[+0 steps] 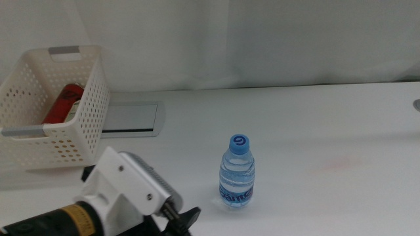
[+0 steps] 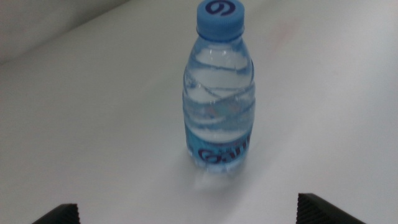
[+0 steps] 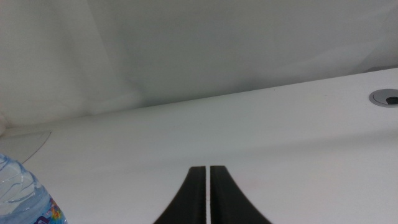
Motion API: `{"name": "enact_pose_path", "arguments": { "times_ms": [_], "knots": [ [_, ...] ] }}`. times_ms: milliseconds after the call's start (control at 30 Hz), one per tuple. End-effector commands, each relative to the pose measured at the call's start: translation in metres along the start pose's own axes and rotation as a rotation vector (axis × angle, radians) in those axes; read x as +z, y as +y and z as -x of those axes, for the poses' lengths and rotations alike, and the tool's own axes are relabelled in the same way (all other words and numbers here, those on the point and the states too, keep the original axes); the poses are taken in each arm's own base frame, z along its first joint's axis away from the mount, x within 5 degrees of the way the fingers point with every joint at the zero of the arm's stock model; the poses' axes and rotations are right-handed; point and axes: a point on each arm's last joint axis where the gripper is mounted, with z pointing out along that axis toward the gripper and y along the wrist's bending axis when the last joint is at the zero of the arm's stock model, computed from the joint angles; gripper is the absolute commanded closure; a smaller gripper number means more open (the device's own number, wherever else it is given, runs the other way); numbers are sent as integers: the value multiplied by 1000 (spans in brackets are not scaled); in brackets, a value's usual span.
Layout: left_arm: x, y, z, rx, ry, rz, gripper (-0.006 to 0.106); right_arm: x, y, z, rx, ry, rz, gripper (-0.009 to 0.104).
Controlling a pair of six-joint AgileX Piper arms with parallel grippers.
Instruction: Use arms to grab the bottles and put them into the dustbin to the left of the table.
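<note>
Left wrist view: left gripper [image 2: 186, 214] jaws spread wide, empty, just short of the upright blue-capped water bottle [image 2: 219, 99]. Full, smooth, likely slippery; grasp mid-body. Right gripper [image 3: 208, 196] jaws closed. Beyond, dustbin [image 1: 92, 92] holds a red can [image 1: 63, 103].

- The water bottle [image 1: 237, 174], clear with a blue cap and blue label, stands upright on the white tabletop [image 1: 315, 124], just ahead of the left fingers [image 2: 62, 211] and centred between them, not touching.
- The red can [image 1: 63, 103] lies tilted inside the white perforated dustbin [image 1: 79, 124], well away from the left fingers.
</note>
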Motion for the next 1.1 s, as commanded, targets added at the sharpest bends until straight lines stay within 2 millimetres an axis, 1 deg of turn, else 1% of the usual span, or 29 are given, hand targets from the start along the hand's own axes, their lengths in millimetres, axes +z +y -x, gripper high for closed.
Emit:
{"name": "enact_pose_path", "arguments": {
  "times_ms": [0, 133, 267, 400, 533, 733, 900, 1067],
  "knots": [
    [13, -2, 3, -20, -61, 13, 9, 0, 0, 0, -7, -14, -3, 98],
    [39, -1, 1, -8, -103, 45, 9, 0, 0, 0, -7, -16, -2, 98],
    [63, 1, -8, -49, -100, 70, 9, 0, 0, 0, -7, -16, -2, 98],
    [85, -5, -17, -33, -124, 22, 9, 0, 0, 0, -7, -16, -2, 98],
    [100, -13, -23, -30, -181, -62, 9, 0, 0, 0, -7, -16, -2, 98],
    [120, -15, -36, -37, -234, -79, 9, 0, 0, 0, -7, -16, -2, 98],
    [131, -16, -39, -48, -334, -85, 9, 0, 0, 0, -7, -16, -2, 98],
    [146, -18, -35, -37, -340, -100, 9, 0, 0, 0, -7, -16, -2, 98]
  ]
}}
